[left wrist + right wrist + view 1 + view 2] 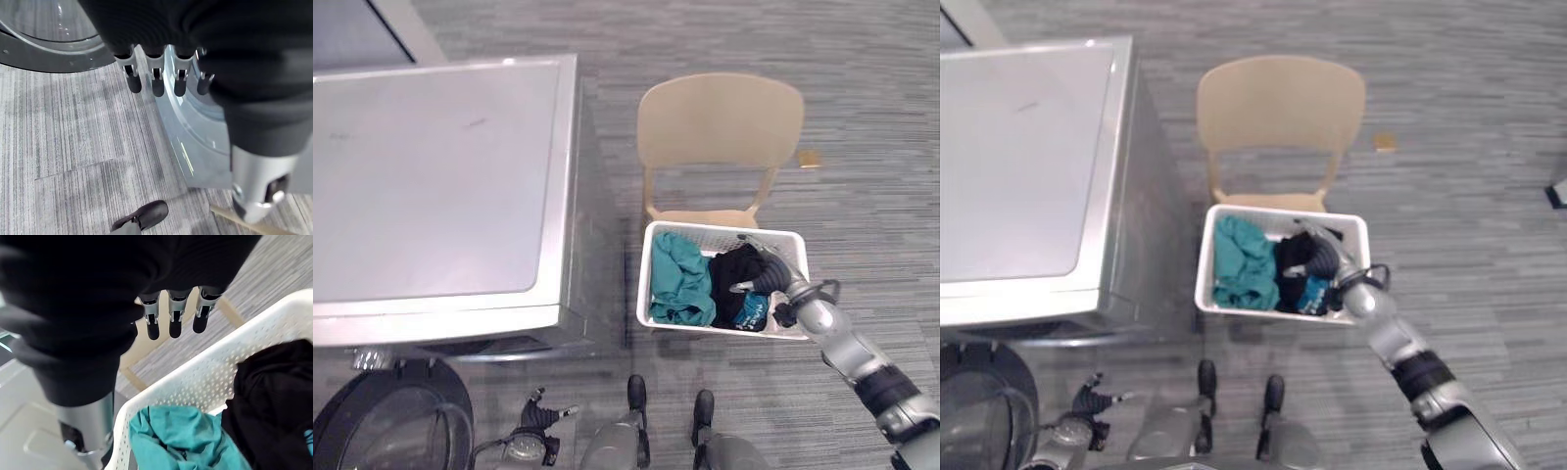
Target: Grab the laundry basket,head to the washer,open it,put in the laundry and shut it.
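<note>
A white perforated laundry basket (pixel 656 284) stands on the seat of a beige chair (pixel 720 122). It holds a teal garment (pixel 680 279), a black garment (pixel 734 274) and a small blue piece (pixel 754 313). My right hand (pixel 771 269) hovers open over the black garment at the basket's right side, its fingers (pixel 171 313) pointing toward the far rim (pixel 205 377) and holding nothing. To the left is the silver washer (pixel 431 176), with its round dark door (pixel 391 421) swung open low in front. My left hand (pixel 538 416) hangs open by that door, fingers (pixel 156 73) relaxed.
The washer's side wall (pixel 597 225) runs close to the basket's left, leaving a narrow strip of grey carpet between them. A small tan object (pixel 809 158) lies on the carpet right of the chair. Open carpet spreads to the right.
</note>
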Controlling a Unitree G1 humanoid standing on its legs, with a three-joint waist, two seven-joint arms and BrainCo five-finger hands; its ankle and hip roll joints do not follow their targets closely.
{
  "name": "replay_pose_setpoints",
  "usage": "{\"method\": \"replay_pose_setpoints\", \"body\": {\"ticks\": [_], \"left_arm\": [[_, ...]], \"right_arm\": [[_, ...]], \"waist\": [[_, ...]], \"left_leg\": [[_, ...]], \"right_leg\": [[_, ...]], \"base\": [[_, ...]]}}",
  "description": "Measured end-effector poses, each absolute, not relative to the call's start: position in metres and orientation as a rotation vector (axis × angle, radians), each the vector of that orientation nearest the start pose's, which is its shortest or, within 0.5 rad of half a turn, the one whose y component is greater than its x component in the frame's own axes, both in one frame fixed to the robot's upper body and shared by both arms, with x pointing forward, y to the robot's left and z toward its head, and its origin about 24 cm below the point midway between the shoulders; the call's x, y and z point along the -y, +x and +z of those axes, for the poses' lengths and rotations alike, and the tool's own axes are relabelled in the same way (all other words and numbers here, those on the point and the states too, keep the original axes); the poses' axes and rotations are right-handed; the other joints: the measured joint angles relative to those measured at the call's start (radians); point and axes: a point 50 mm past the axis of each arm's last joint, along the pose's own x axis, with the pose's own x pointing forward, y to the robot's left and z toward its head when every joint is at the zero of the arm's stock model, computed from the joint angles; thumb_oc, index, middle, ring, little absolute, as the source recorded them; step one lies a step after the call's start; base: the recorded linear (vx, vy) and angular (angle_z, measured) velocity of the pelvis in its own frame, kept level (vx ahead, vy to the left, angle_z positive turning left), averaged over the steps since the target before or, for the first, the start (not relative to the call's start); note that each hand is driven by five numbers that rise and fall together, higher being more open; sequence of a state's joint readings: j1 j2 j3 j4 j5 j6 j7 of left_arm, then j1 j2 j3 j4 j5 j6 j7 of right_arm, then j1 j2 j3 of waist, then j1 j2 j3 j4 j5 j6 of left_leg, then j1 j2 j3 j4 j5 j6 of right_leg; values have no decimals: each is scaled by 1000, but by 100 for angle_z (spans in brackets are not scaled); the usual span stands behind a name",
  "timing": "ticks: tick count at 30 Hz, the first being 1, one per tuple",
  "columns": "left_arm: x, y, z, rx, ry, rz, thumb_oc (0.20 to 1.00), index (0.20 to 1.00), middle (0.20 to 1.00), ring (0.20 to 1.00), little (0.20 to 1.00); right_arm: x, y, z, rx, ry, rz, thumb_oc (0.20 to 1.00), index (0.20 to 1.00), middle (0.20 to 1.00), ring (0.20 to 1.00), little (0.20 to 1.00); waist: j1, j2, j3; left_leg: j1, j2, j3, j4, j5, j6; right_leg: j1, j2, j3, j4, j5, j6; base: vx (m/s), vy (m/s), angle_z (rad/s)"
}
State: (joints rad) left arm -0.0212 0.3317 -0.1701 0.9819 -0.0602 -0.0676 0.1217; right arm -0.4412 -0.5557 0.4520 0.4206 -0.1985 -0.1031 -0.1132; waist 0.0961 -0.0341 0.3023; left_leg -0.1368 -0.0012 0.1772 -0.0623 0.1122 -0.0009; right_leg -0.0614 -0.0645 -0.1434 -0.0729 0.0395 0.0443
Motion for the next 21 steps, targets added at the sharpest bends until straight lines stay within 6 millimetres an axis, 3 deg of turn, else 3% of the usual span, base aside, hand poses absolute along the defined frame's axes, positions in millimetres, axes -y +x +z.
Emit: {"method": "replay_pose_setpoints", "body": {"ticks": [3, 8, 12, 17, 18, 19, 21], "left_arm": [[-251, 175, -116, -833, 397, 128, 1000, 1000, 1000, 1000, 1000], [-247, 184, -111, -781, 403, 124, 1000, 1000, 1000, 1000, 1000], [-245, 196, -104, -737, 411, 128, 1000, 1000, 1000, 1000, 1000], [-243, 203, -101, -709, 395, 123, 1000, 1000, 1000, 1000, 1000], [-243, 204, -100, -701, 397, 122, 1000, 1000, 1000, 1000, 1000], [-243, 206, -98, -695, 399, 123, 1000, 1000, 1000, 1000, 1000], [-243, 210, -97, -689, 406, 119, 1000, 1000, 1000, 1000, 1000]], "right_arm": [[170, 338, 70, 84, -904, 230, 1000, 1000, 1000, 1000, 1000], [158, 353, 67, 58, -966, 215, 1000, 1000, 1000, 1000, 1000], [164, 365, 62, -9, -1032, 168, 1000, 1000, 1000, 1000, 1000], [174, 383, 79, -33, -1071, 54, 1000, 1000, 1000, 1000, 1000], [175, 385, 82, -34, -1076, 44, 627, 627, 627, 627, 627], [175, 386, 85, -26, -1075, 33, 200, 200, 200, 200, 200], [173, 387, 87, -17, -1066, 28, 200, 200, 200, 200, 200]], "waist": [[27, 3, 54], [59, -7, 120], [83, -6, 153], [110, -5, 185], [112, -3, 186], [116, -4, 189], [124, -6, 191]], "left_leg": [[-71, 2, -19, 29, 6, 8], [-130, 6, -45, 50, 8, 9], [-175, 8, -72, 59, 14, 8], [-222, 8, -103, 65, 21, 6], [-228, 8, -109, 66, 21, 5], [-233, 8, -114, 66, 22, 4], [-234, 8, -128, 66, 24, 2]], "right_leg": [[-47, 4, -17, -1, 8, 6], [-88, 9, -43, 1, 13, 3], [-115, 14, -68, -4, 16, 1], [-147, 19, -83, -3, 17, -1], [-150, 20, -89, -4, 17, -1], [-152, 21, -95, -4, 17, -1], [-149, 24, -102, -4, 17, -1]], "base": [[-62, 13, 19], [-47, 13, 12], [-44, 6, 19], [-24, -7, 15], [-17, -40, 22], [-2, -28, 16], [20, -25, 19]]}}
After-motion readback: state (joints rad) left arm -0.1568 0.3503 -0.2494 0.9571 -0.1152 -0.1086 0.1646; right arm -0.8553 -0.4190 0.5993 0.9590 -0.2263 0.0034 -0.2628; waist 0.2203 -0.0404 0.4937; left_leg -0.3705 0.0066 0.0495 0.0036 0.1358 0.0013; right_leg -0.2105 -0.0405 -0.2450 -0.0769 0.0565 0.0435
